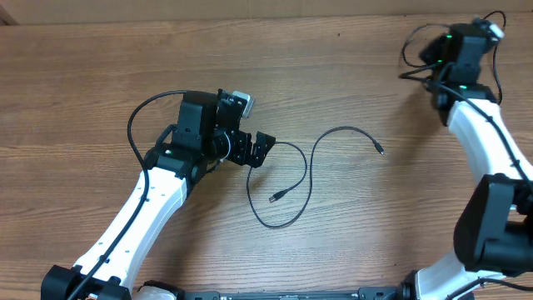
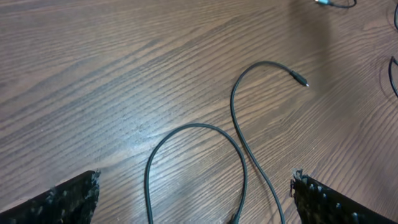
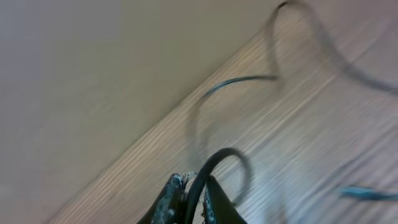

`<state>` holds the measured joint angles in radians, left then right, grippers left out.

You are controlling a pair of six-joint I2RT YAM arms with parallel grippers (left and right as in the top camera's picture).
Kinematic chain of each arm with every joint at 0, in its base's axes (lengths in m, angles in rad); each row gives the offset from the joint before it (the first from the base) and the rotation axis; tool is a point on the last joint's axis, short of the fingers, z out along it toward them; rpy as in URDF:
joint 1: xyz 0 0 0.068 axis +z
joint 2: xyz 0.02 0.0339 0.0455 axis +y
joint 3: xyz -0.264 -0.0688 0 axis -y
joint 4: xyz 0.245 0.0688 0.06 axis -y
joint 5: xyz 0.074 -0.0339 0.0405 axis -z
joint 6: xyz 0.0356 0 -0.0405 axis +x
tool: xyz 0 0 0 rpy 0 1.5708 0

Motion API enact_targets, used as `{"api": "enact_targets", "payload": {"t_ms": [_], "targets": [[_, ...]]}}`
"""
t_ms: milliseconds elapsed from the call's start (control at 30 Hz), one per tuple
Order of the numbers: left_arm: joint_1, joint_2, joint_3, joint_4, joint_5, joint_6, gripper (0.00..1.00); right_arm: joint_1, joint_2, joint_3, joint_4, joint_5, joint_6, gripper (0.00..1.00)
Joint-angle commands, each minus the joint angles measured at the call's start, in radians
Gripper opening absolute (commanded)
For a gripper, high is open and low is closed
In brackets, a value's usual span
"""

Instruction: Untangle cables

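One thin black cable (image 1: 306,171) lies in a loose loop on the wooden table. One plug (image 1: 276,197) lies inside the loop and the other (image 1: 380,151) to the right. My left gripper (image 1: 256,150) is open and empty at the loop's left edge. In the left wrist view the cable (image 2: 239,134) lies between and beyond the open fingers (image 2: 194,180). My right gripper (image 1: 435,52) is at the far right back, shut on the second black cable (image 3: 214,155), which arcs up from the closed fingers (image 3: 193,183) and trails over the table.
The table's back edge and a plain wall are close behind the right gripper (image 3: 93,74). A bluish plug (image 3: 360,191) lies on the table near it. Thick black robot wires (image 1: 137,117) loop off both arms.
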<state>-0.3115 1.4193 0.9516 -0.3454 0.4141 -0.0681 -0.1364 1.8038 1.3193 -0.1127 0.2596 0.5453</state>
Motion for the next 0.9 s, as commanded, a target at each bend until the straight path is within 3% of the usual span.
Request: {"api": "enact_targets", "payload": {"t_ms": [0, 200, 300, 333, 367, 467, 700, 867], "targets": [[0.005, -0.015, 0.018, -0.010, -0.006, 0.019, 1.00, -0.133, 0.075, 0.025, -0.003, -0.016, -0.030, 0.10], [0.005, -0.015, 0.018, -0.010, -0.006, 0.019, 1.00, -0.239, 0.166, 0.046, -0.020, -0.166, -0.053, 0.10], [0.005, -0.015, 0.018, -0.009, -0.006, 0.014, 1.00, -0.245, 0.205, 0.086, -0.056, -0.180, -0.098, 0.20], [0.005, -0.015, 0.018, -0.009, -0.006, 0.008, 1.00, -0.244, 0.212, 0.097, -0.064, -0.180, -0.121, 0.35], [0.005, -0.015, 0.018, -0.009, -0.006, 0.008, 1.00, -0.240, 0.212, 0.101, -0.066, -0.184, -0.138, 0.59], [0.005, -0.015, 0.018, -0.009, -0.006, -0.001, 1.00, -0.221, 0.211, 0.139, -0.108, -0.185, -0.181, 1.00], [0.005, -0.015, 0.018, -0.010, -0.006, -0.007, 1.00, -0.155, 0.161, 0.346, -0.412, -0.183, -0.211, 1.00], [0.005, -0.015, 0.018, -0.009, -0.006, -0.007, 1.00, -0.079, 0.045, 0.365, -0.562, -0.184, -0.209, 1.00]]}}
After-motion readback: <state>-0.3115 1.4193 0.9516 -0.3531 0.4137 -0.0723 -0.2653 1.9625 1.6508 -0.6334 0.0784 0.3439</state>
